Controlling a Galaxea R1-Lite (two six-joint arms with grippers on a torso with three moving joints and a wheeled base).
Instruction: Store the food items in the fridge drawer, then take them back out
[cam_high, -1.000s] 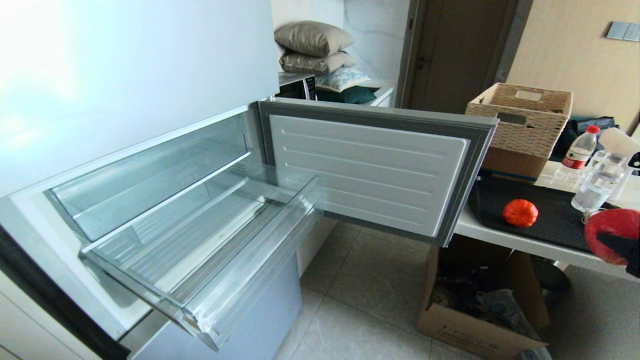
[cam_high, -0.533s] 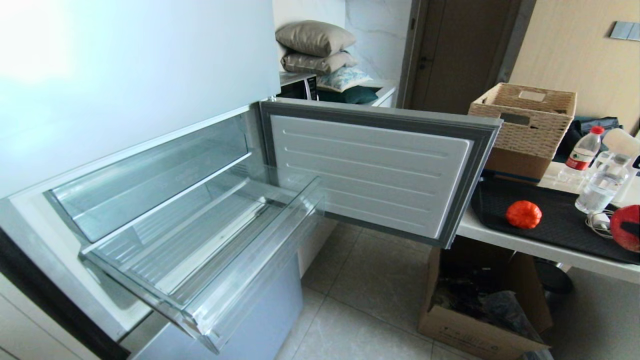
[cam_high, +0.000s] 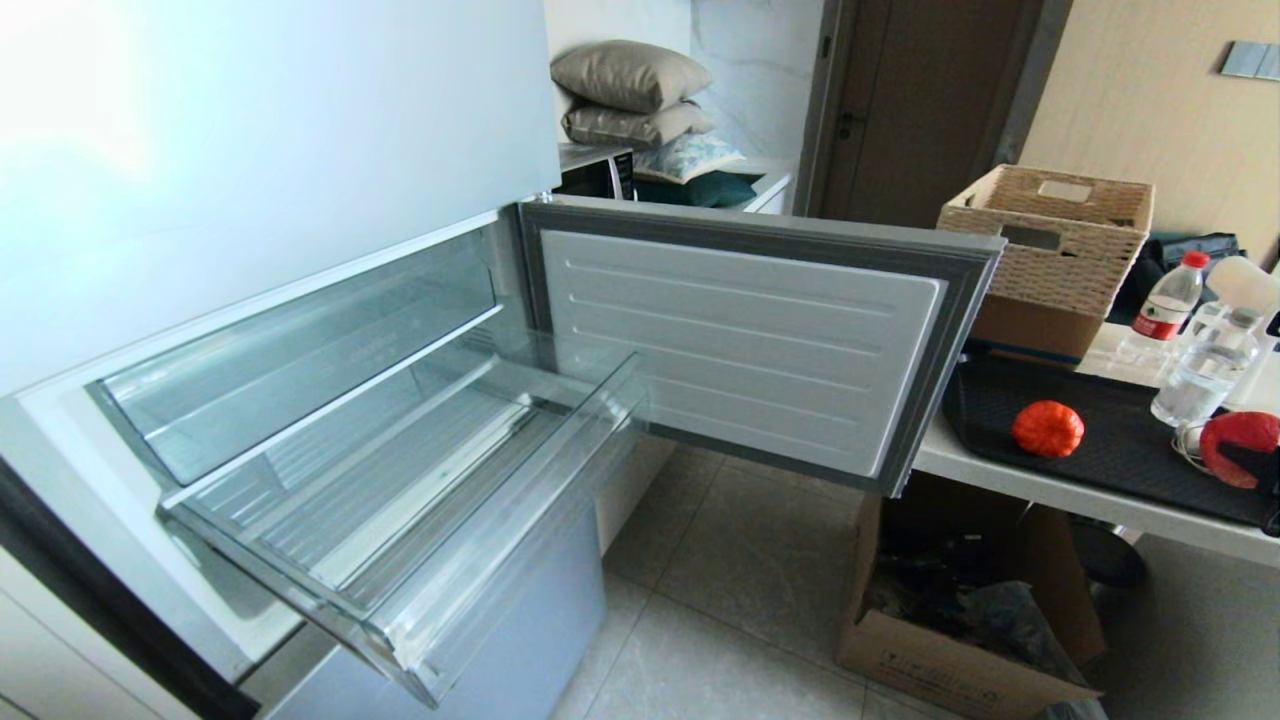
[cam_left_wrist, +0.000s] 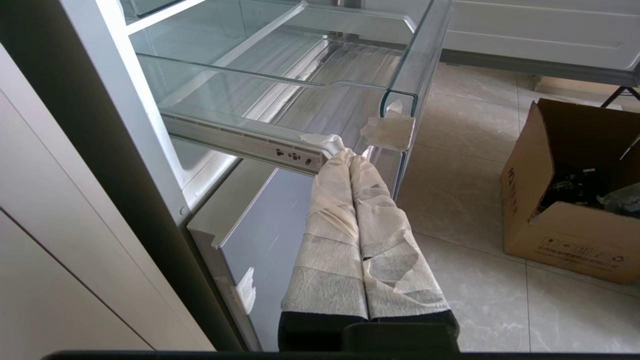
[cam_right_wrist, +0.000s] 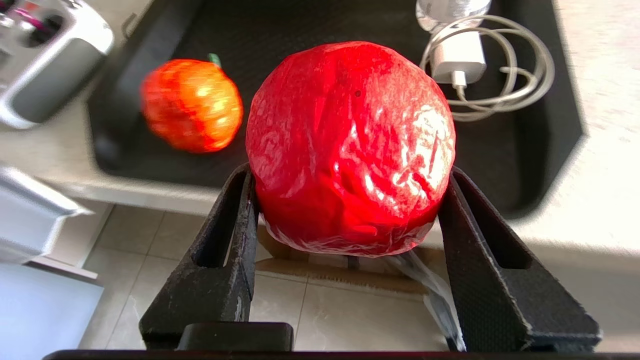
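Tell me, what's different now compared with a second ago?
The right gripper, clamped on the red apple-like fruit throughout, has carried it from low at the table's edge up and back over the black tray. The orange-red fruit stayed on the tray, the fridge drawer stayed pulled out and empty, and the left gripper stayed parked beside it.

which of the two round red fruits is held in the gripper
The plain, smooth red apple-like fruit, clamped between the right gripper's black fingers. The ribbed orange-red tomato-like fruit lies free on the black tray.

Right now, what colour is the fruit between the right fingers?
Plain glossy red, clearest in the right wrist view.
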